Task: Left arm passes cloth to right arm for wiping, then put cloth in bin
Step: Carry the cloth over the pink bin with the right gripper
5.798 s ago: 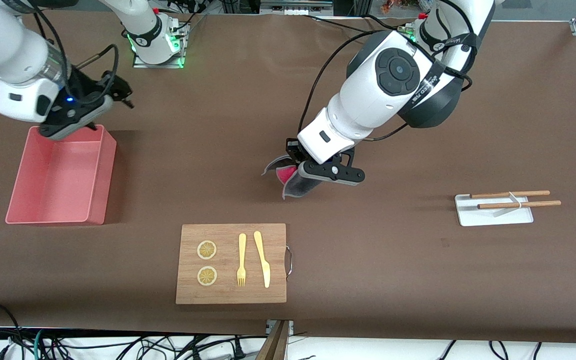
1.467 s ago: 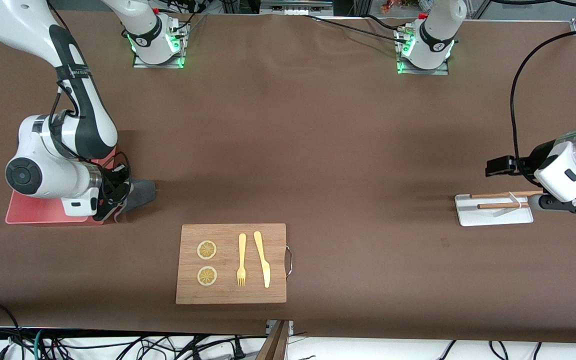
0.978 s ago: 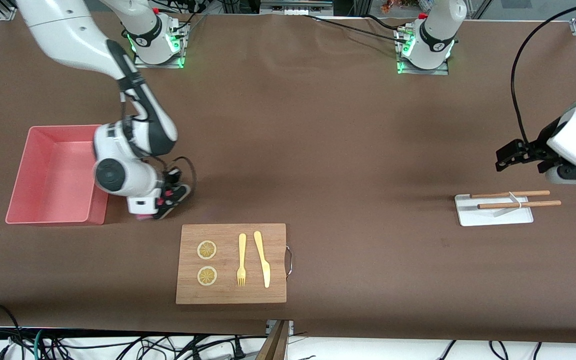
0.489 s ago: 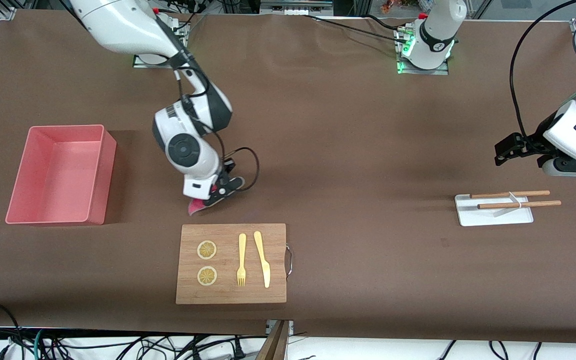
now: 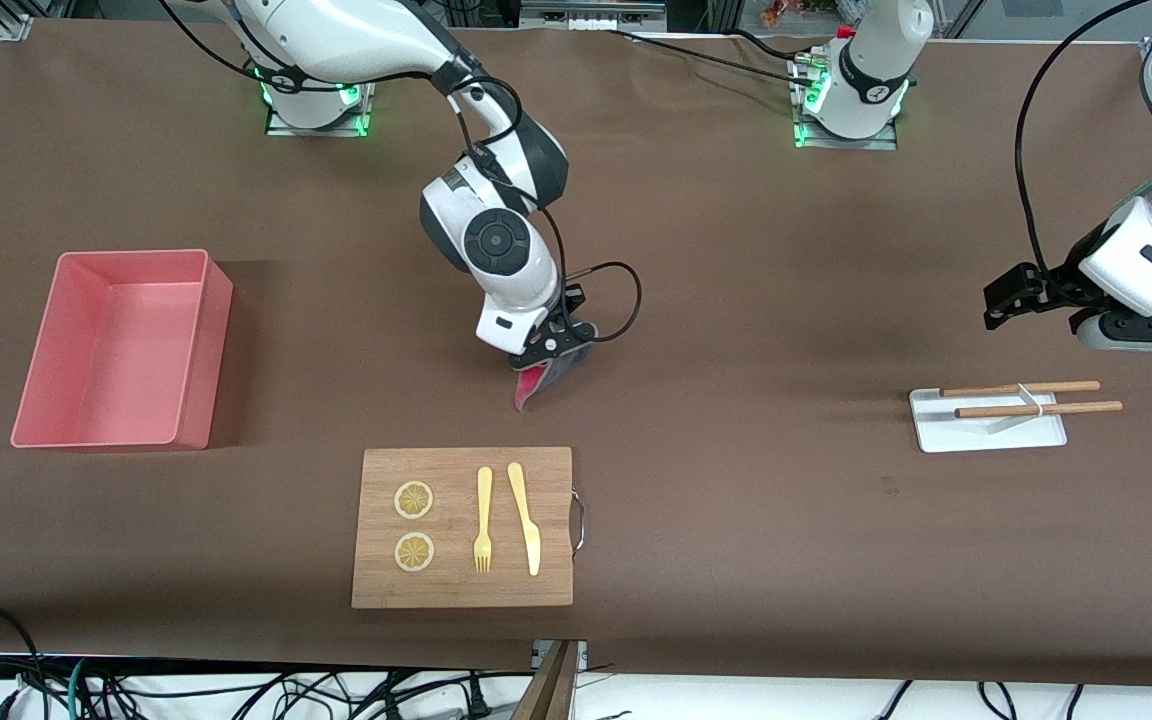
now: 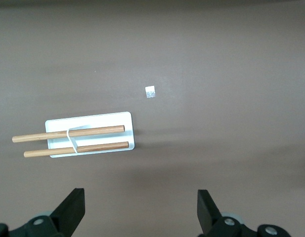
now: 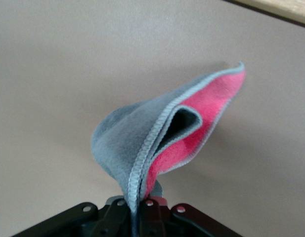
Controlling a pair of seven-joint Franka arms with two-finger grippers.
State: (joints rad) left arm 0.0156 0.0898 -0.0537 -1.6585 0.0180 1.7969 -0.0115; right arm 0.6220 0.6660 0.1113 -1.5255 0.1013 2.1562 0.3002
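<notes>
Clamped in the right claw point(image 5: 548, 352), the cloth point(image 5: 539, 382) is trailed low over the worktop point(image 5: 736, 300) for wiping, while the left claw point(image 5: 1141, 335), spread apart and empty, is parked above the white chopstick tray point(image 5: 986, 425), well apart from the pink bin point(image 5: 116, 350).

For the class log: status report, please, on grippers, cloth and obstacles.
Right gripper shut on cloth, over table near cutting board. Left gripper open, waiting above white tray. Bin empty, path unobstructed.

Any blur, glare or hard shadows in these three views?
Front view: even light, soft shadow beside the bin, no glare. Right wrist view: the cloth is sharp in the shut right hand, the board edge in the corner soft. Left wrist view: table streaked with faint shadow bands, white tray crisp, open left hand dark at the frame edge.
</notes>
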